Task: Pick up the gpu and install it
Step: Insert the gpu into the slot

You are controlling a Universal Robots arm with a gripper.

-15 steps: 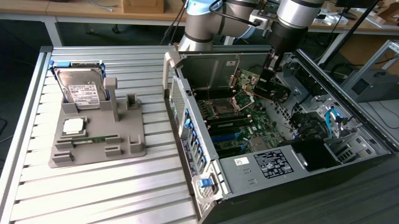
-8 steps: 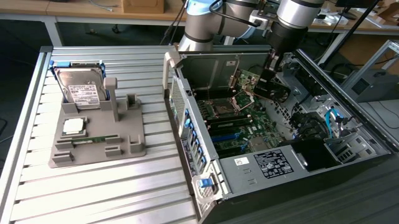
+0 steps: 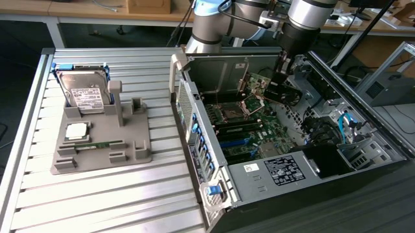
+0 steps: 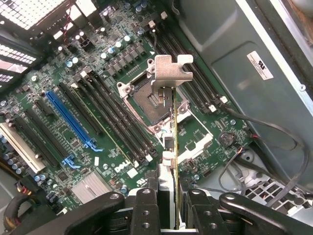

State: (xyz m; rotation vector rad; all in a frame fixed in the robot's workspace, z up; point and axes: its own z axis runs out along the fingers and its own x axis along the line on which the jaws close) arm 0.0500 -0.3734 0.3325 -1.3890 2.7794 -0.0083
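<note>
The gpu (image 4: 174,142) is a thin card seen edge-on, with its silvery metal bracket (image 4: 171,73) at the far end. My gripper (image 4: 168,198) is shut on it, one black finger (image 4: 145,205) on each side. The card hangs in the air above the motherboard (image 4: 98,147), over the processor socket (image 4: 146,100). In the exterior view the gripper (image 3: 279,90) is inside the open computer case (image 3: 285,170), holding the gpu (image 3: 256,87) above the motherboard (image 3: 259,131) near the case's back wall.
A blue expansion slot (image 4: 71,120) and several black slots run across the board. Loose black cables (image 4: 274,142) lie by the case wall. On the exterior view's left, a grey fixture (image 3: 129,153) on the slatted table holds a hard drive (image 3: 87,94), a processor chip (image 3: 77,130) and a memory stick (image 3: 97,144).
</note>
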